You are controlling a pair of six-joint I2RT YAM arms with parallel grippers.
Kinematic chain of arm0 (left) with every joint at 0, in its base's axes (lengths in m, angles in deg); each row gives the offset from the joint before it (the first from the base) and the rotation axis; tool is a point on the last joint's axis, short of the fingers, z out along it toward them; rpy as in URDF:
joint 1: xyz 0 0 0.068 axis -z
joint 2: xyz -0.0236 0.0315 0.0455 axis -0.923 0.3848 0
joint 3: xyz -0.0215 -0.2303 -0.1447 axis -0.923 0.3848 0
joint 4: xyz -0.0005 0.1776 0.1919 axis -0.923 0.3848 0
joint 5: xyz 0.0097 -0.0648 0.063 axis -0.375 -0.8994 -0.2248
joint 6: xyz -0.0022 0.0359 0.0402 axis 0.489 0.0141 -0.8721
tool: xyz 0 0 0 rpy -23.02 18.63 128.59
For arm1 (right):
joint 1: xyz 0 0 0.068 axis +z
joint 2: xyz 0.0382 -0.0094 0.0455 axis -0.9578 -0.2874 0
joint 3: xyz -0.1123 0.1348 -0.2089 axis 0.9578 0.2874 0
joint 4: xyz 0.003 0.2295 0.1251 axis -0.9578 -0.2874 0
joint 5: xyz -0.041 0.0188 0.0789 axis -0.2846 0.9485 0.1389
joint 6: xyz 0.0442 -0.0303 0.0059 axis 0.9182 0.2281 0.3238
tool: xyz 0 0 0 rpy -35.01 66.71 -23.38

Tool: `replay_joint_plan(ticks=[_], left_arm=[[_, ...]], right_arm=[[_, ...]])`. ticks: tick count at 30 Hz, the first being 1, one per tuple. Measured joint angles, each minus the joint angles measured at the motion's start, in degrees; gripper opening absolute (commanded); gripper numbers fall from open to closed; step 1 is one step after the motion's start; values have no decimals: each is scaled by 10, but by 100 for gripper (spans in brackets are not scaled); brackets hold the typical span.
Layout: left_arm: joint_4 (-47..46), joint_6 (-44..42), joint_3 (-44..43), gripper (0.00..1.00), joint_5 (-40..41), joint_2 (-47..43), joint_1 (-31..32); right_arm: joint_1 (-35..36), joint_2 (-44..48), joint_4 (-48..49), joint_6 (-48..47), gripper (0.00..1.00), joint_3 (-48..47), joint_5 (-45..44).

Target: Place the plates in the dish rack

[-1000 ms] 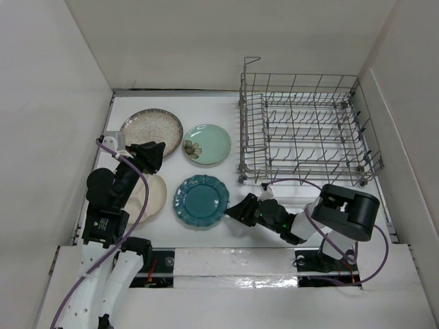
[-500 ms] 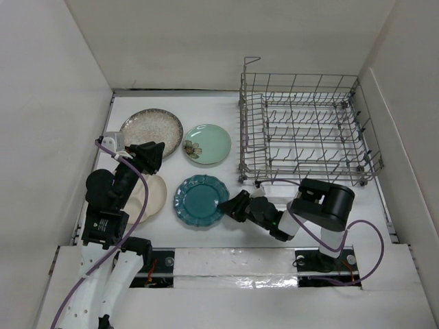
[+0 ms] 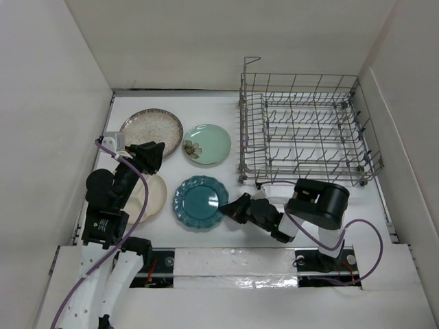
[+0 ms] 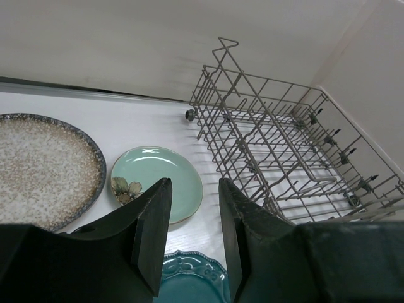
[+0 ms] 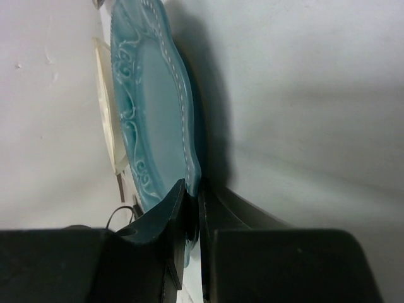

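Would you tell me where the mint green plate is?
Top view, left of centre: the mint green plate lies between the speckled beige plate and the dish rack, beyond the teal plate.

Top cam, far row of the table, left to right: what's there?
speckled beige round plate with brown rim → pale mint green plate with flower motif → grey wire dish rack

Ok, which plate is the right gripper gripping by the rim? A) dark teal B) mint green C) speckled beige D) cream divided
A: in the right wrist view the right gripper pinches the scalloped rim of the dark teal plate.
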Motion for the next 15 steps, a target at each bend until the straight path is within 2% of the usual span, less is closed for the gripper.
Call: replay_joint_plan(ticks=[6,10,13,15], left_arm=[[0,0,0,32,-1,0,0],[0,0,0,32,-1,-1,0],[0,0,0,32,-1,-4,0],[0,0,0,32,1,-6,0]], right_arm=[[23,81,-37,-26,0,55,-10],[58,217,-186,-97,0,51,-39],[84,320,-315,-171,0,18,-62],[89,376,-369,-214,0,-4,-63]])
